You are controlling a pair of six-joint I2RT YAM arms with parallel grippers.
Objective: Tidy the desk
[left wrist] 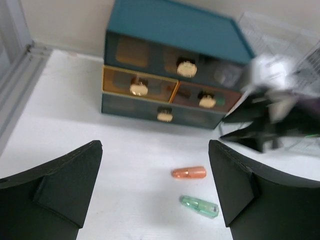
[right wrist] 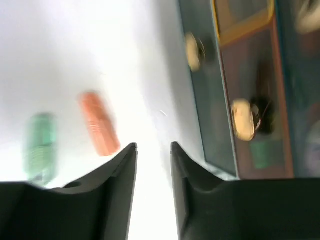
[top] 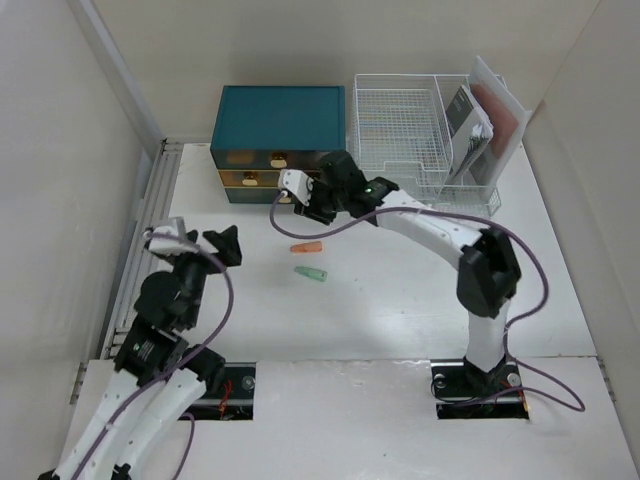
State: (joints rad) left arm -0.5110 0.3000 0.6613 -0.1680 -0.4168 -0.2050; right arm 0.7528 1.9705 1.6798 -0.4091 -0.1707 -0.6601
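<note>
I see the white tabletop [top: 400,310] spread under both arms, with its two cut-outs along the near edge by the arm bases. At its far edge a teal drawer box [top: 278,115] stands just beside a white wire-mesh rack [top: 400,125] that holds some papers [top: 480,120].

My right arm [top: 430,225] reaches across to the front of the drawer box. Its jaws are parted by a narrow gap with nothing between them. My left arm [top: 185,270] sits back on the left, jaws spread wide and empty.

An orange capsule-shaped piece [top: 306,247] and a green one [top: 311,271] lie close together on the bare tabletop in front of the drawers, apart from both sets of jaws.
</note>
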